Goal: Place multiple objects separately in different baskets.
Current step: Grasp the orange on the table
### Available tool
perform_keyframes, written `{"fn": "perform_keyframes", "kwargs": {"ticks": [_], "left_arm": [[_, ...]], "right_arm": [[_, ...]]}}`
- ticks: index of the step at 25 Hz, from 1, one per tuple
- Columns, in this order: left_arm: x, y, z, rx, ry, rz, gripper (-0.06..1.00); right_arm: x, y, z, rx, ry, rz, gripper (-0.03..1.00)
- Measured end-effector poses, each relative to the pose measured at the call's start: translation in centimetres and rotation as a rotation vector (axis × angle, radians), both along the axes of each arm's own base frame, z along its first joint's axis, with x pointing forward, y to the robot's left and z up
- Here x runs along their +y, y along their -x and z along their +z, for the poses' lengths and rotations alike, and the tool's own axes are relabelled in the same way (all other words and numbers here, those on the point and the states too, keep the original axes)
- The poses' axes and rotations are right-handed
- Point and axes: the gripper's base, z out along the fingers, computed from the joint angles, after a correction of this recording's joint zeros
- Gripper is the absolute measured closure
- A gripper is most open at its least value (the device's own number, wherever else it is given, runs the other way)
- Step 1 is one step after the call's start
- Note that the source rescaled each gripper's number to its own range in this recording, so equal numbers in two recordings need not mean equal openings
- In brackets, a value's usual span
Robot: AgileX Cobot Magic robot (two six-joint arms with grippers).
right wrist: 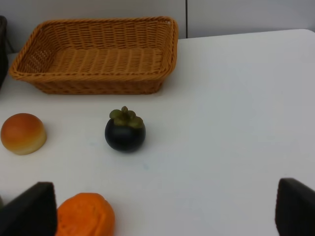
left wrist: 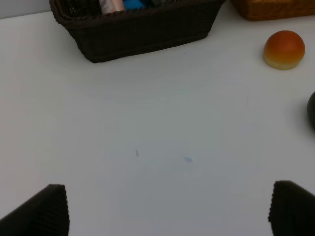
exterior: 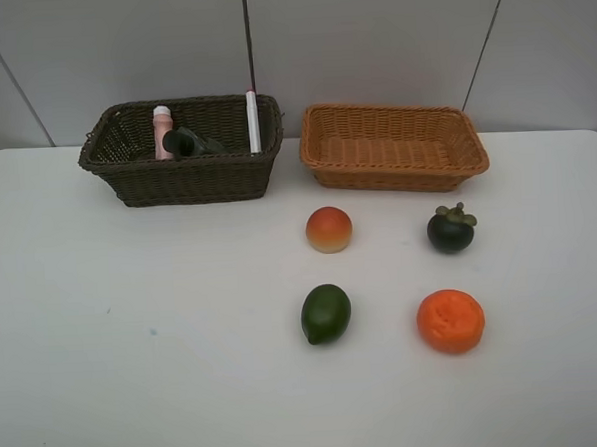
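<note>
Exterior high shows a dimpled orange (exterior: 451,321) near a dark mangosteen (exterior: 450,229).

**Textures on this setup, quick rundown**

The dark brown basket (exterior: 181,178) is woven wicker, rough and matt. The light orange-tan basket (exterior: 396,163) is the same kind of weave, just with a slight sheen. The tabletop (exterior: 135,342) is smooth white and pretty much matt, with a couple of tiny marks. The green fruit (exterior: 325,313) and dark mangosteen (exterior: 450,232) look smooth and a bit glossy. The red-yellow fruit (exterior: 329,229) is smooth with a softer sheen, and the orange (exterior: 451,321) is dimpled and matt. The pink white-capped bottle (exterior: 163,133) looks like smooth plastic. On the left hand (left wrist: 167,211) and right hand (right wrist: 165,211) the pads (left wrist: 47,214) are black, matt and finely ribbed.
</note>
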Motion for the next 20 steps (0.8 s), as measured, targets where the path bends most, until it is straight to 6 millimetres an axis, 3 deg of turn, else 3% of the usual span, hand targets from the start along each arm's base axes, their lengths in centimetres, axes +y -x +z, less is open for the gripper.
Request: {"fn": "perform_keyframes", "kwargs": {"ticks": [20], "left_arm": [[0.0,-0.04,0.07,-0.01,-0.002,-0.002,-0.06]], "right_arm": [[0.0,0.0,0.0,0.0,0.0,0.0,0.03]]}}
